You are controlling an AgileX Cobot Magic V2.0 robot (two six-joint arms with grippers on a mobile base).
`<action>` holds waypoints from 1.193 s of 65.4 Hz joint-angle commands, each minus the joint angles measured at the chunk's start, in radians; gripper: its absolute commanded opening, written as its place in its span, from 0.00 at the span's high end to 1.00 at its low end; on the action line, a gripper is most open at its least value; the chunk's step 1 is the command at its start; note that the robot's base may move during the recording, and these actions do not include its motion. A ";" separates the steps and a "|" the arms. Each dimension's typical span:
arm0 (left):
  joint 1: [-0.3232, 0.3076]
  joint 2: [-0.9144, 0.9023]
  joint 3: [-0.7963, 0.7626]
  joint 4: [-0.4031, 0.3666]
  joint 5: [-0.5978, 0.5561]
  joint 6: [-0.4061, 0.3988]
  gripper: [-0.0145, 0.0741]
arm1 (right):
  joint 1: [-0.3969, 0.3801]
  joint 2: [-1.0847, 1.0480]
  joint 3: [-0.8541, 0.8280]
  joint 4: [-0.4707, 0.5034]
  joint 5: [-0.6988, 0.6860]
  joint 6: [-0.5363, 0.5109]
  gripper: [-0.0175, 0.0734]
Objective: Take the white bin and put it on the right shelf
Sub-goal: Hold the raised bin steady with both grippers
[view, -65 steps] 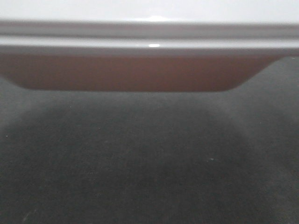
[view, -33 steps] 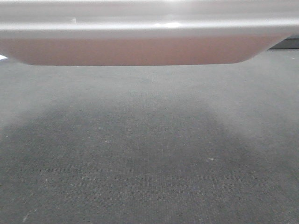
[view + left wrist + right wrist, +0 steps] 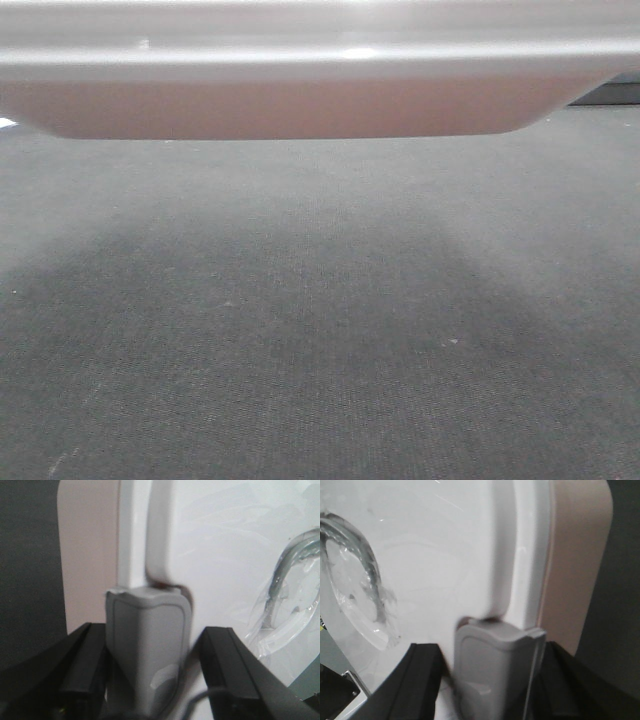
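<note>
The white bin point(image 3: 300, 100) hangs across the top of the front view, its pinkish underside above the floor. In the left wrist view its glossy lid point(image 3: 225, 555) and a grey side latch point(image 3: 147, 625) fill the frame. My left gripper point(image 3: 152, 630) has its black fingers closed on either side of that latch. In the right wrist view my right gripper point(image 3: 492, 650) grips the opposite grey latch point(image 3: 495, 670) in the same way, beside the bin's pinkish wall point(image 3: 575, 570). The right shelf is out of view.
Dark grey carpet point(image 3: 320, 330) lies under the bin, with a shadow in the middle. The lid's recessed handle point(image 3: 295, 590) is covered in crinkled clear film. A grey metal part point(image 3: 335, 695) shows at the lower left of the right wrist view.
The bin's underside has risen in the front view since a second ago, showing more carpet beneath. Over the last half second it has barely moved.
</note>
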 commanded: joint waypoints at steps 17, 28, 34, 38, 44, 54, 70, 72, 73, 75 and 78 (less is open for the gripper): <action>-0.014 -0.002 -0.030 -0.183 0.032 0.007 0.56 | 0.010 -0.009 -0.026 0.181 0.001 -0.023 0.37; -0.014 -0.002 -0.030 -0.183 0.032 0.007 0.56 | 0.010 -0.009 -0.026 0.181 0.001 -0.023 0.37; -0.014 -0.002 -0.030 -0.183 0.032 0.007 0.56 | 0.010 -0.009 -0.026 0.181 0.001 -0.023 0.37; -0.014 -0.002 -0.030 -0.183 0.032 0.007 0.56 | 0.010 -0.009 -0.026 0.181 0.001 -0.023 0.37; -0.014 -0.002 -0.030 -0.183 0.032 0.007 0.56 | 0.010 -0.009 -0.026 0.181 0.001 -0.023 0.37; -0.014 -0.002 -0.030 -0.183 0.032 0.007 0.56 | 0.010 -0.009 -0.026 0.181 0.001 -0.023 0.37; -0.014 -0.002 -0.030 -0.183 0.032 0.007 0.56 | 0.010 -0.009 -0.026 0.181 0.001 -0.023 0.37; -0.014 -0.002 -0.030 -0.183 0.032 0.007 0.56 | 0.010 -0.009 -0.026 0.181 0.001 -0.023 0.37; -0.014 -0.002 -0.030 -0.183 0.032 0.007 0.56 | 0.010 -0.009 -0.026 0.181 0.001 -0.023 0.37; -0.014 -0.002 -0.030 -0.183 0.032 0.007 0.56 | 0.010 -0.009 -0.026 0.181 0.001 -0.023 0.37; -0.014 -0.002 -0.030 -0.183 0.032 0.007 0.56 | 0.010 -0.009 -0.026 0.181 0.001 -0.023 0.37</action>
